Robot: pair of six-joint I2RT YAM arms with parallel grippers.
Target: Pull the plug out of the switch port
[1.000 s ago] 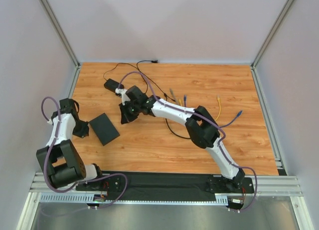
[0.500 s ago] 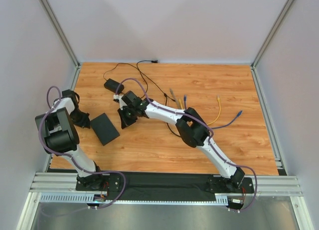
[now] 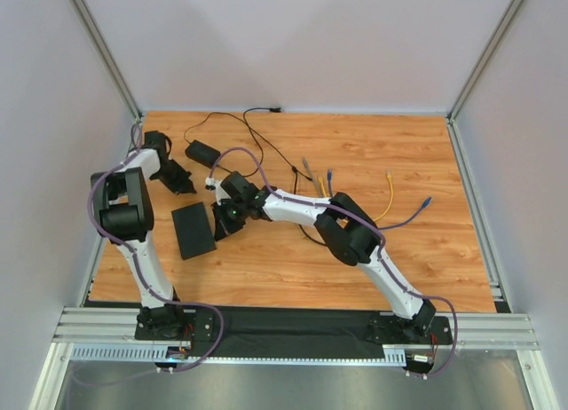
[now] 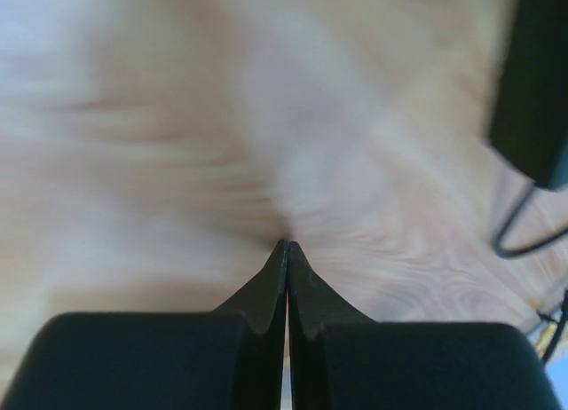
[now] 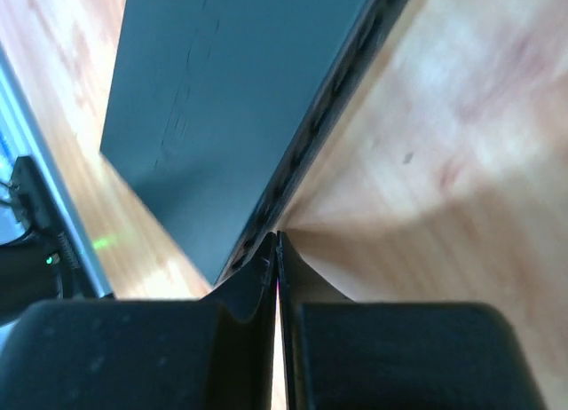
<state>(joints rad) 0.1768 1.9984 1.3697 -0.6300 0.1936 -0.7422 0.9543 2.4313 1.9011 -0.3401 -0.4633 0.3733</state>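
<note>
The switch (image 3: pixel 193 230) is a flat black box lying at the left of the wooden table. Its top (image 5: pixel 231 99) and its socket edge (image 5: pixel 330 104) are in the upper left of the right wrist view. My right gripper (image 3: pixel 219 228) is shut and empty, its tips (image 5: pixel 278 236) right at that socket edge. The plug does not show in any socket I can see. My left gripper (image 3: pixel 185 185) is also shut and empty, hovering over bare wood (image 4: pixel 286 243) above the switch and beside the power brick (image 3: pixel 203 151).
The black power brick (image 4: pixel 532 82) with its thin black cable (image 3: pixel 257 144) lies at the back, left of centre. Several loose network cables with coloured ends (image 3: pixel 389 186) lie to the right of centre. An aluminium frame rail (image 3: pixel 129 161) borders the left edge.
My left arm has swung from the switch's left side up toward the power brick. The switch has turned slightly. My right gripper has moved down to the switch's socket edge.
</note>
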